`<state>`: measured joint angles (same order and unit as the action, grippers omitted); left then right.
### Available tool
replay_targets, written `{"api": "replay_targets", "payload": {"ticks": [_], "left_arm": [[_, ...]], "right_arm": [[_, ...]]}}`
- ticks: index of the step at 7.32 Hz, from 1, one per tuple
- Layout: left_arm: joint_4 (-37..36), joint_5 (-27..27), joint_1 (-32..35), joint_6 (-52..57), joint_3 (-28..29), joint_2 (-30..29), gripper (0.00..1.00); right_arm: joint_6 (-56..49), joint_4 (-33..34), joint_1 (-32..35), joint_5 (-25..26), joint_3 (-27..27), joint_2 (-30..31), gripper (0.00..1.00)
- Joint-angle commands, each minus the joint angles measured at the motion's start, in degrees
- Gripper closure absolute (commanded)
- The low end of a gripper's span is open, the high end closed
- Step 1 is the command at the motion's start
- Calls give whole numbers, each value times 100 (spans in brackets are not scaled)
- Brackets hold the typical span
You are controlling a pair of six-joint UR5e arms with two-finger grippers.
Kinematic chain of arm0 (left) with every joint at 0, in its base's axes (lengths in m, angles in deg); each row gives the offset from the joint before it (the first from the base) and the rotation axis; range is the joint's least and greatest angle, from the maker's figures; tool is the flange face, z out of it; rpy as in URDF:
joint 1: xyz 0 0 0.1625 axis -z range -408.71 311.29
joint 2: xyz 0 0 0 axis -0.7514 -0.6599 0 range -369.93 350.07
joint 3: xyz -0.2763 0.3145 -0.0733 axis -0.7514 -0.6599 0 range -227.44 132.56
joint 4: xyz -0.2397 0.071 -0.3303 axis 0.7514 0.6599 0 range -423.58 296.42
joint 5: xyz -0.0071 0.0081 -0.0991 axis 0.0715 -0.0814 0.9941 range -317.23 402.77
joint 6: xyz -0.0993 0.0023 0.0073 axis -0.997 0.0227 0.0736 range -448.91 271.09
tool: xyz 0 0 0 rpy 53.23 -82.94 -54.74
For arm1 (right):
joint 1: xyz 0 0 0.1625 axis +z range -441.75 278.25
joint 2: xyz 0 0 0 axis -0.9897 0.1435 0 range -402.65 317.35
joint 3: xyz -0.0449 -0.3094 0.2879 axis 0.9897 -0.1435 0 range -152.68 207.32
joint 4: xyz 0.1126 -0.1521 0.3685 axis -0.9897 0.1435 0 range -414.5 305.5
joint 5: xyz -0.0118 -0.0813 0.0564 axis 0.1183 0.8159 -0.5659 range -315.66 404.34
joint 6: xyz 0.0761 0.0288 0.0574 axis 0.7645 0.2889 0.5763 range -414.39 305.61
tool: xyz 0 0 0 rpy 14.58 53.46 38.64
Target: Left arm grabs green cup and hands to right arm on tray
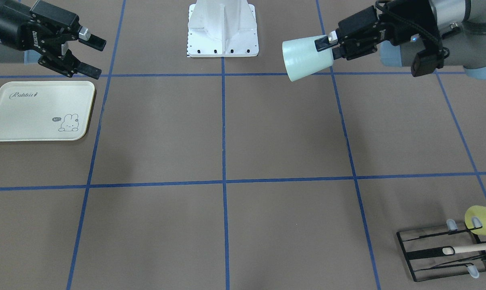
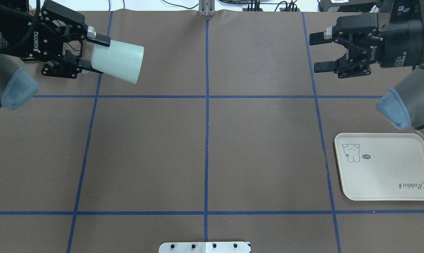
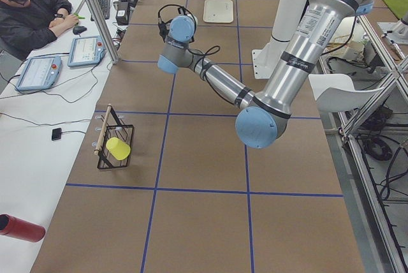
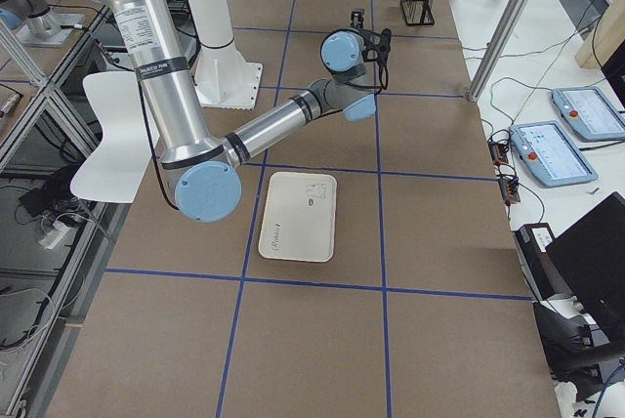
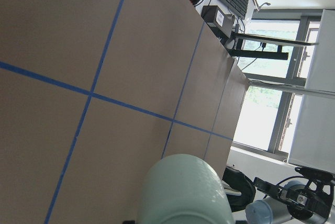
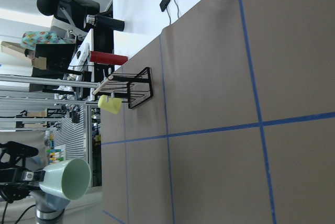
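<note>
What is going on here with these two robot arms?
The left pincer holds the green cup sideways in the air, with its mouth toward the right arm. The right pincer is open and holds nothing, on the tray's side of the table. The hand-over has not happened yet. A yellow cup sits on the black wire rack.

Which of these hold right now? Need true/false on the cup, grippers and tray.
1. The left gripper is shut on the green cup, which is held off the table. True.
2. The right gripper also grips the green cup. False: the right gripper is open and holds nothing, far across the table from the cup.
3. The yellow cup sits on the tray. False: the yellow cup is on the black wire rack, far from the tray.
4. The green cup lies sideways, mouth toward the right gripper. True.
</note>
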<state>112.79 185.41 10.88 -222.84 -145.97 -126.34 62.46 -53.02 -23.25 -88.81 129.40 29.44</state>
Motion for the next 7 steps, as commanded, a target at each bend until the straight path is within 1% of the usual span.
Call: {"api": "replay_targets", "payload": {"ticks": [1, 2, 3, 4, 5, 7], "left_arm": [[570, -708, -455, -850, -201, -4, 100], [1017, -1260, -701, -1228, -192, 5, 100], [1230, -1605, -964, -1380, -192, 5, 100], [1241, -1721, -1063, -1390, -192, 5, 100], [1241, -1731, -1098, -1390, -114, 5, 100], [1233, -1722, -1265, -1338, -17, 5, 100]], "right_arm": [[680, -1155, -679, 876, 4, 16, 0], [777, -1472, -1004, 1340, 39, 16, 0], [917, -2006, -1555, 2302, 31, 25, 0], [918, -2550, -2118, 3138, -13, 86, 0], [875, -2660, -2428, 3590, 13, 77, 0], [874, -2627, -2571, 3595, 31, 51, 0]]}}
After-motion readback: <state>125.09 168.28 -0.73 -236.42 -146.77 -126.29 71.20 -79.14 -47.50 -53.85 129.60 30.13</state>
